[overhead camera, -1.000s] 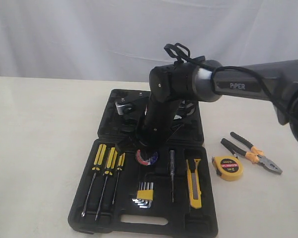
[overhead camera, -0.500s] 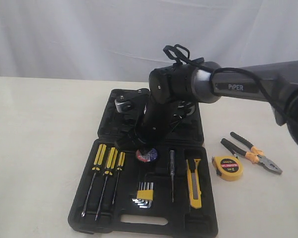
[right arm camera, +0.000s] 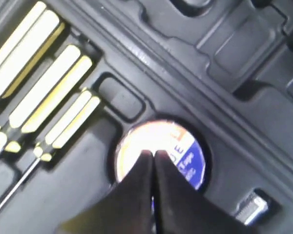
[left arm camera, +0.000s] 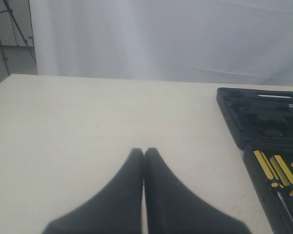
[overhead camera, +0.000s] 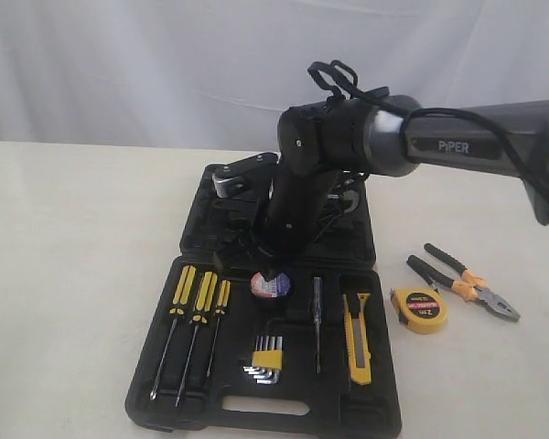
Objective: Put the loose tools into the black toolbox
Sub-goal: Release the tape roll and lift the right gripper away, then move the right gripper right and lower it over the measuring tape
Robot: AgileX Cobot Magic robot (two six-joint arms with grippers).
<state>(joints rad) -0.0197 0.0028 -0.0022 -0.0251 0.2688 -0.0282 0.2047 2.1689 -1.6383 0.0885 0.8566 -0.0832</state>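
The black toolbox [overhead camera: 256,407] lies open in the middle of the table. The black tape roll [overhead camera: 271,286] with its white-red-blue label [right arm camera: 185,156] sits in a round recess of the toolbox. My right gripper [overhead camera: 267,271] hangs shut just over it, its fingertips [right arm camera: 153,153] over the label and holding nothing. The yellow-black utility knife [overhead camera: 357,337] lies in its slot. On the table to the right of the box are the yellow tape measure [overhead camera: 419,309] and the pliers [overhead camera: 462,281]. My left gripper [left arm camera: 144,150] is shut and empty above bare table, left of the toolbox [left arm camera: 263,117].
Three yellow-black screwdrivers [overhead camera: 197,320] fill the box's left slots, also seen in the right wrist view [right arm camera: 44,87]. A hex key set [overhead camera: 267,357] and a thin tester pen [overhead camera: 317,320] lie beside the knife. The lid half [overhead camera: 339,242] holds black moulded recesses. A white curtain hangs behind.
My right arm has risen a little and turned at the wrist, drawing the shut fingertips up off the tape roll. The roll stays in its recess.
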